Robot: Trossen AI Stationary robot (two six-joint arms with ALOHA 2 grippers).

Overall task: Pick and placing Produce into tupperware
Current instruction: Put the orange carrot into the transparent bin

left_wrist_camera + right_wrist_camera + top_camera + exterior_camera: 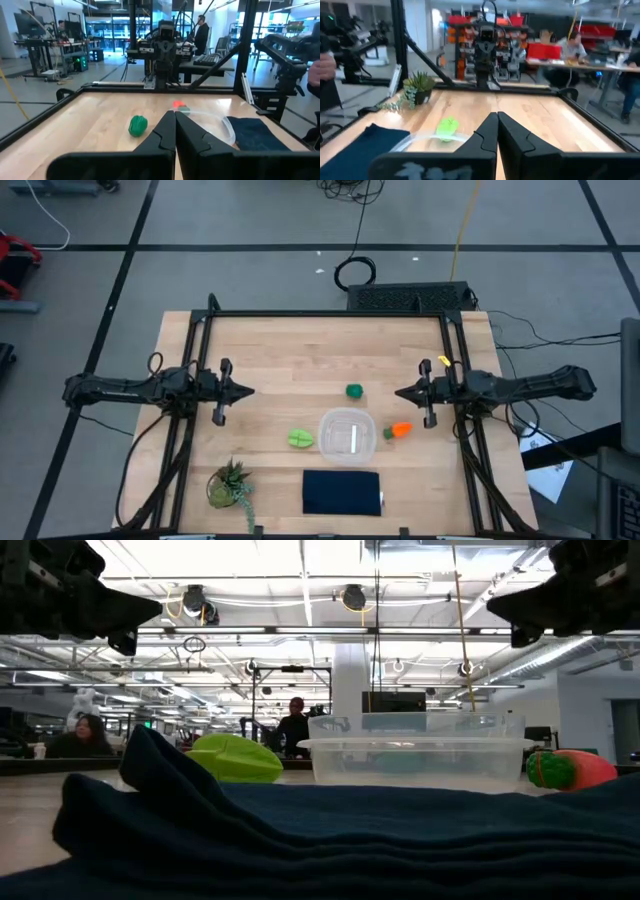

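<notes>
Nothing appears packed yet: the clear tupperware [347, 435] sits seemingly empty mid-table; carrot [398, 430], leafy piece [300, 439] and dark green piece [354, 391] lie outside it; left gripper [248, 391] and right gripper [400, 393] hover closed, holding nothing.

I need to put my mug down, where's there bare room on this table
The far strip of bare table, beyond the dark green ball and between the left gripper and right gripper, is free. The near middle is crowded: leafy piece, container, carrot, navy cloth, potted plant.
</notes>
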